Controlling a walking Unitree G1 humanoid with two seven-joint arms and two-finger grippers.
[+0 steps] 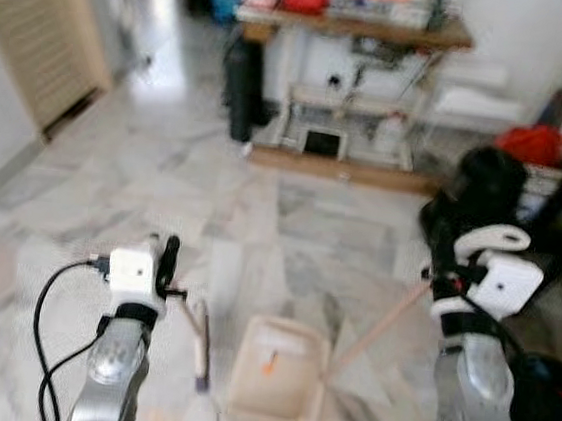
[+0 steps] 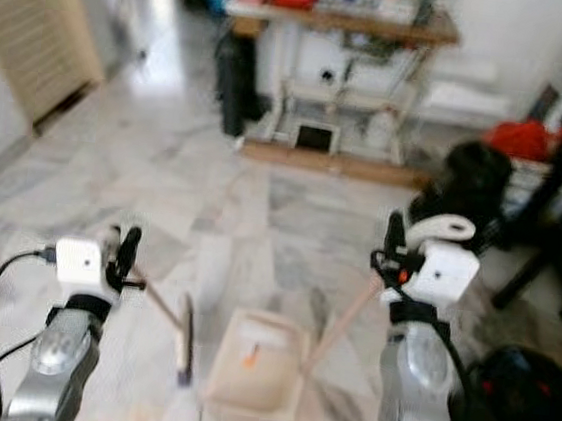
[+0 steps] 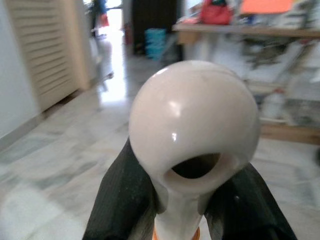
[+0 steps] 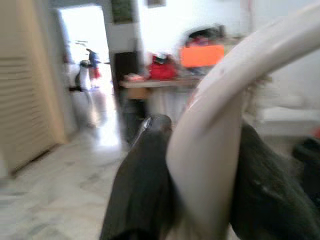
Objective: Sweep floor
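Observation:
A cream dustpan (image 1: 279, 371) rests on the marble floor between my arms, with a small orange scrap (image 1: 268, 365) inside. Its long handle (image 1: 379, 326) slants up to my right gripper (image 1: 435, 277), which is shut on the handle's curved cream top (image 4: 215, 135). My left gripper (image 1: 168, 259) is shut on the rounded cream end (image 3: 195, 125) of a short broom handle. The broom's dark head (image 1: 201, 348) reaches the floor just left of the dustpan. Black fingers (image 3: 125, 200) press on both sides of the broom's handle.
A wooden shelf unit (image 1: 351, 27) loaded with clutter stands ahead, with a black cylinder (image 1: 241, 91) at its left. A louvred door (image 1: 39, 24) is at the far left. A black bag (image 1: 484, 192), red cloth (image 1: 535, 142) and dark furniture crowd the right side.

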